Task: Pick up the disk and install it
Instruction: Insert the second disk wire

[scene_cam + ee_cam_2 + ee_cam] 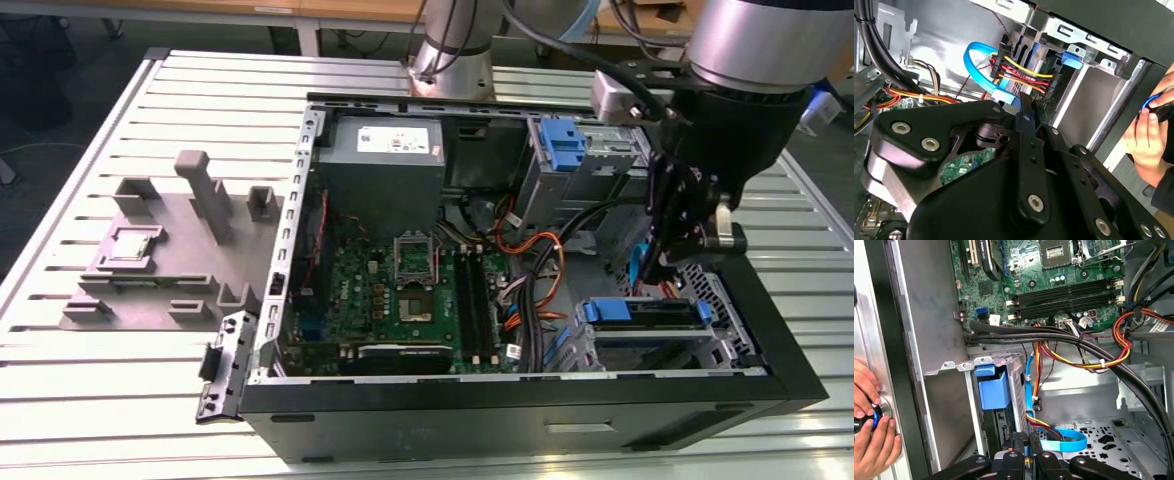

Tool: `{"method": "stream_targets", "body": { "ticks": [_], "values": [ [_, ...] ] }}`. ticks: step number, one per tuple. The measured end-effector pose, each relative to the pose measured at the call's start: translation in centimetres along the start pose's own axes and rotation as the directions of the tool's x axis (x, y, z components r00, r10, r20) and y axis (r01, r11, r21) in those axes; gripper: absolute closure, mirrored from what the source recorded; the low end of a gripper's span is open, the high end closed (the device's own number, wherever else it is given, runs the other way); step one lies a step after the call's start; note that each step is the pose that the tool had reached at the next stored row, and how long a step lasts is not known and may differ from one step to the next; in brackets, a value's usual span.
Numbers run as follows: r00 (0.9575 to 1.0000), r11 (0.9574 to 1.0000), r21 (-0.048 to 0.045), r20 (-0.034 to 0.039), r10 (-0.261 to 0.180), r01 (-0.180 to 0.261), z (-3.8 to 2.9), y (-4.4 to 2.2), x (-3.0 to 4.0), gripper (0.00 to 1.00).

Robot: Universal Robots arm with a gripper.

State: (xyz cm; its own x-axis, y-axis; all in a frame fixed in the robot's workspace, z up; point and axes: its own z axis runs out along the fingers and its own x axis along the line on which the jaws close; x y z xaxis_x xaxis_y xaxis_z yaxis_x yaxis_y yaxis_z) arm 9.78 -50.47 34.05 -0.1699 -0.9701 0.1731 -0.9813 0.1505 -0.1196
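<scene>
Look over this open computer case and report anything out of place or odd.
A person's hand rests at the case's edge, close to the working arm, fingers on a blue-ringed round object; in the second wrist view it sits just outside the case frame. The gripper is down inside the drive bay area. Cables drape loosely over the cage; nothing looks damaged.

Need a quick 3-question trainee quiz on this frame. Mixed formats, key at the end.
1. True or false: the disk lies on the table, outside the computer case.
2. The gripper is: A) outside the case; B) inside it, at the exterior view's right; C) inside it, at the exterior view's left.
3. Fill in: the looped flat cable near the gripper is ____.
Key: 1 false; 2 B; 3 blue.
</scene>
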Motion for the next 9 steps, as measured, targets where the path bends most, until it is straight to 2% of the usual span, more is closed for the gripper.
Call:
{"method": "stream_targets", "body": {
  "ticks": [4, 9],
  "values": [
    [1.0, 1.0, 0.0088, 0.0063, 0.001, -0.001, 0.09, 0.28, 0.42, 0.84],
    [1.0, 0.9998, 0.0183, 0.0083, 0.0, 0.0, 0.19, 0.54, 1.17, 0.84]
  ]
}}
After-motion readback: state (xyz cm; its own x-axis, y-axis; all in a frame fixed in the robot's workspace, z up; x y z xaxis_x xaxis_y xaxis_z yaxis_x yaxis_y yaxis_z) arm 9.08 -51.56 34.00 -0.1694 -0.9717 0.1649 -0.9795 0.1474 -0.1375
